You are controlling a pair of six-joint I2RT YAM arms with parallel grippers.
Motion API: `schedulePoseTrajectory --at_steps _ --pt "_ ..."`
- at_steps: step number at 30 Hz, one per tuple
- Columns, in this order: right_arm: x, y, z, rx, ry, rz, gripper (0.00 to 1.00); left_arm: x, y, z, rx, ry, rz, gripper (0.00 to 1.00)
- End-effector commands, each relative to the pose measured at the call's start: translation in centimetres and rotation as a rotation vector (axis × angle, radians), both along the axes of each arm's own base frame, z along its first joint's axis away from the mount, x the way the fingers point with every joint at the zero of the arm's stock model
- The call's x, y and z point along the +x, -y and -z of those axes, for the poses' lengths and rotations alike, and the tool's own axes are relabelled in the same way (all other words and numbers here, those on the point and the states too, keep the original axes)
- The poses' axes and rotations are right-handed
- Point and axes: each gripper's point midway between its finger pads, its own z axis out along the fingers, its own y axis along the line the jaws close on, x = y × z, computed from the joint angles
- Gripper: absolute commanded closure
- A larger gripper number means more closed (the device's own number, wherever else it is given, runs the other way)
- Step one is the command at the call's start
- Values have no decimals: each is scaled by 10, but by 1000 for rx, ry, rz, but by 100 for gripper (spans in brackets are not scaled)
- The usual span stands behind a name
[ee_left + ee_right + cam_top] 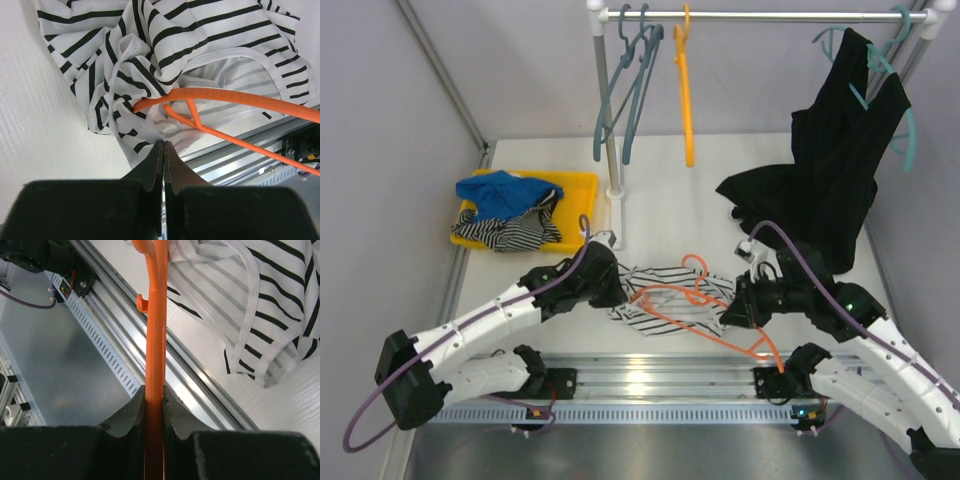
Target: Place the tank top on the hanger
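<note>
1. On the white table (pixel 660 190), close to its near edge, I see the tank top (pixel 210 35): soft white cloth with thin black stripes, crumpled in folds, with a plain white band along the edges.
2. The hanger (pixel 235 96) is thin, smooth red-orange plastic; it lies across the tank top, and one of its arms reaches over the ribbed aluminium rail (pixel 650 378).
3. My left gripper (pixel 164 147) is fully closed, its black tips right at a shoulder strap of the tank top; I cannot tell if cloth is pinched between them.
4. My right gripper (pixel 155 395) is clamped on the hanger's bar, just beside the tank top's right side.
</note>
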Motion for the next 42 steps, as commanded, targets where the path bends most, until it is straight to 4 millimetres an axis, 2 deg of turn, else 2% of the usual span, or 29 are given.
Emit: schedulePoseTrajectory --at_steps 1,6,10,14,19,23,25,26,28,29,31,34,39,42 --pt "5 -22 -37 112 102 -71 100 6 -5 -19 20 54 -7 100" --pt "0 -31 -40 133 103 -105 100 10 -13 -30 44 90 -23 100" --pt "0 -32 -37 132 101 -110 100 13 -11 -56 -43 181 -19 100" --pt "-1 -42 -47 199 101 -132 100 11 -6 -78 -116 245 18 100" --pt "6 -48 -49 228 134 -111 100 7 5 -90 -189 285 82 100" --pt "17 -50 -52 247 176 -60 100 1 15 -90 -221 259 135 100" --pt "21 -50 -45 243 184 -37 100 -2 18 -93 -244 261 150 100" --pt "22 -53 -47 263 193 -39 100 -1 19 -101 -271 287 151 100" --pt "21 -58 -40 273 186 -53 100 -1 21 -105 -294 304 157 100" --pt "22 -63 -43 296 204 -58 100 -1 22 -107 -305 310 159 100" --pt "22 -71 -34 277 212 -63 100 -2 26 -107 -325 310 170 100" --pt "26 -84 -30 259 257 -59 100 -1 30 -98 -314 284 174 100" --pt "38 -99 -30 279 323 -32 100 1 25 -79 -274 269 157 100" --pt "43 -105 -18 264 327 -35 100 1 22 -69 -254 261 147 100"
